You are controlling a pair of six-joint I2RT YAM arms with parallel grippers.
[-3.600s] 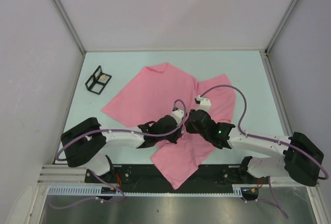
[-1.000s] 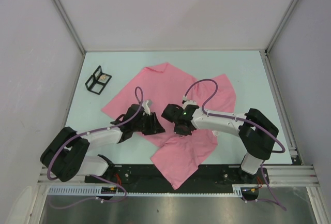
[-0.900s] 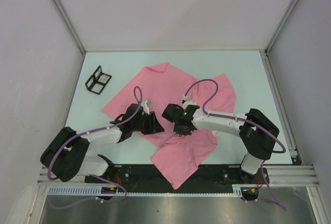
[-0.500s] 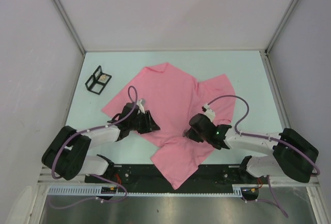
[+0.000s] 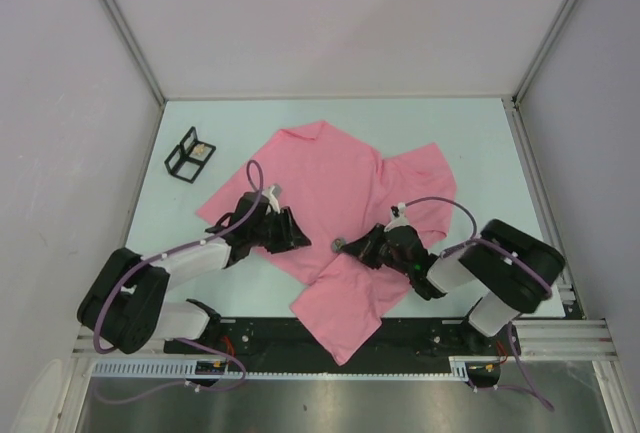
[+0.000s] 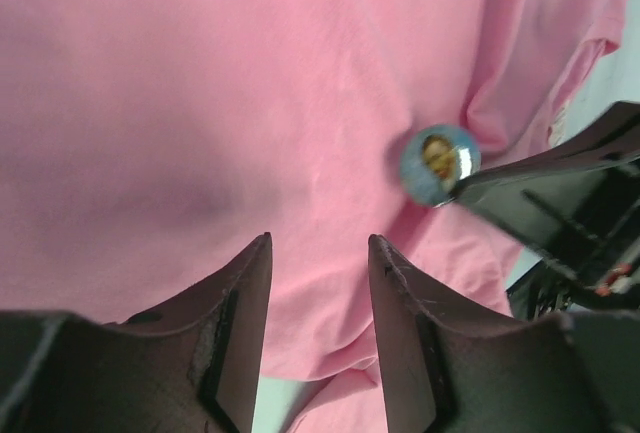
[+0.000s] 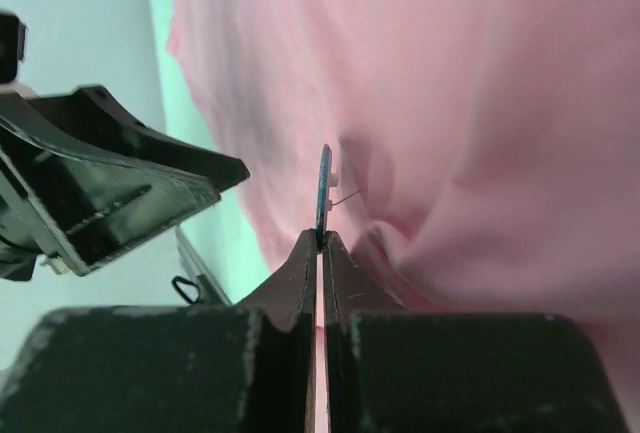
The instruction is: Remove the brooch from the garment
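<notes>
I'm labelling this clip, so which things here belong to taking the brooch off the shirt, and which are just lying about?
Part of the job:
- the brooch, pinched by the right arm's fingers
- the pink T-shirt
- the left arm's fingers, open

Lying about:
- the small black stand, off to the left

No lettering, number or brand mark can be read anywhere. The round brooch (image 6: 440, 164) carries only a small picture of a face on a blue ground, with no words legible around it, and the pink T-shirt (image 6: 200, 83) behind it is plain wherever it shows. On the table (image 5: 480, 143), the pale card (image 5: 199, 150) in the little black stand (image 5: 180, 163) is too small to tell whether anything is printed on it.
</notes>
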